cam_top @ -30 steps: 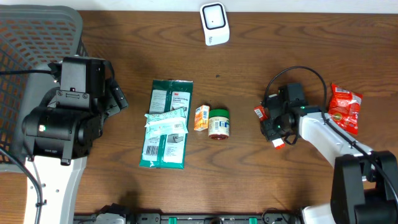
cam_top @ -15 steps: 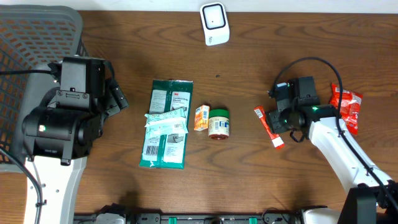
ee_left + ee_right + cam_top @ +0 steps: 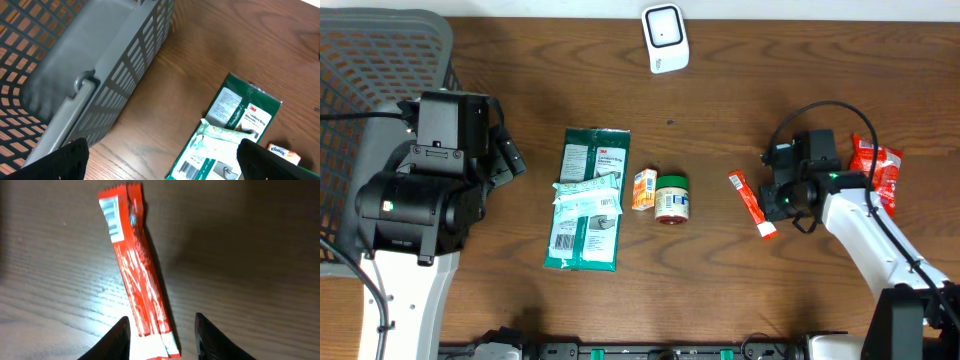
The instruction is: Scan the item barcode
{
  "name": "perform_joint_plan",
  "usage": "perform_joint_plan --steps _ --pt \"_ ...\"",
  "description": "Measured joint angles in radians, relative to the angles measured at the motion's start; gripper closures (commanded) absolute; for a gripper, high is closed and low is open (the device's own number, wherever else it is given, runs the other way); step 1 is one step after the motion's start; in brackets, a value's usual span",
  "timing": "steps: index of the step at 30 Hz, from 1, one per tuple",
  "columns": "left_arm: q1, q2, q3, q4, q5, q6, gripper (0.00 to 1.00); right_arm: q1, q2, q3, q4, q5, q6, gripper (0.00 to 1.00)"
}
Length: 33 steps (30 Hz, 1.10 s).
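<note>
Red stick packet (image 3: 751, 203) lies flat on the wooden table (image 3: 720, 290) in the overhead view, just beside the right gripper (image 3: 782, 198) on the side toward the middle of the table. Its long axis runs on a slant from upper left to lower right, and the lower end is white. The white scanner (image 3: 665, 38) sits well apart at the far edge. A jar (image 3: 672, 197), a small orange box (image 3: 644, 189) and a green pack (image 3: 592, 160) lie near the centre, and a red bag (image 3: 875, 170) lies beyond the right arm.

In the left wrist view the left gripper (image 3: 165, 160) has its fingers (image 3: 65, 160) spread wide with nothing between them, above the table beside the grey basket (image 3: 100, 75).

In the right wrist view the packet (image 3: 140, 280) stretches from the top left down to the bottom centre. It is glossy red, with a white patch of dark print at the far end, too blurred to read. Its white near end lies between the spread fingers (image 3: 119, 339) of the right gripper (image 3: 162, 340). One fingertip is just beside the packet's edge, and bare table shows before the other. The fingers are apart and do not clamp it.
</note>
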Motion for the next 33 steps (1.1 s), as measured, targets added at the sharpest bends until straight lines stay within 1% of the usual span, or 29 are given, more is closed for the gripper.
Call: perform_joint_plan --steps 7,9,12,16,23,29,31,33 --pt "0.000 0.000 0.000 0.000 0.000 0.000 0.05 0.000 0.017 -0.049 0.010 -0.016 -0.002 0.65" --pt "0.000 0.000 0.000 0.000 0.000 0.000 0.05 0.000 0.018 -0.050 0.012 -0.030 -0.005 0.67" --pt "0.000 0.000 0.000 0.000 0.000 0.000 0.05 0.000 0.018 -0.050 0.013 -0.047 -0.016 0.72" --pt "0.000 0.000 0.000 0.000 0.000 0.000 0.05 0.000 0.018 -0.053 0.027 -0.051 -0.021 0.73" --pt "0.000 0.000 0.000 0.000 0.000 0.000 0.05 0.000 0.018 -0.105 0.120 -0.053 -0.024 0.73" --pt "0.000 0.000 0.000 0.000 0.000 0.000 0.05 0.000 0.018 -0.172 0.207 -0.062 -0.024 0.78" --pt "0.000 0.000 0.000 0.000 0.000 0.000 0.05 0.000 0.016 -0.190 0.237 -0.065 -0.024 0.78" --pt "0.000 0.000 0.000 0.000 0.000 0.000 0.05 0.000 0.012 -0.202 0.267 -0.068 -0.024 0.75"
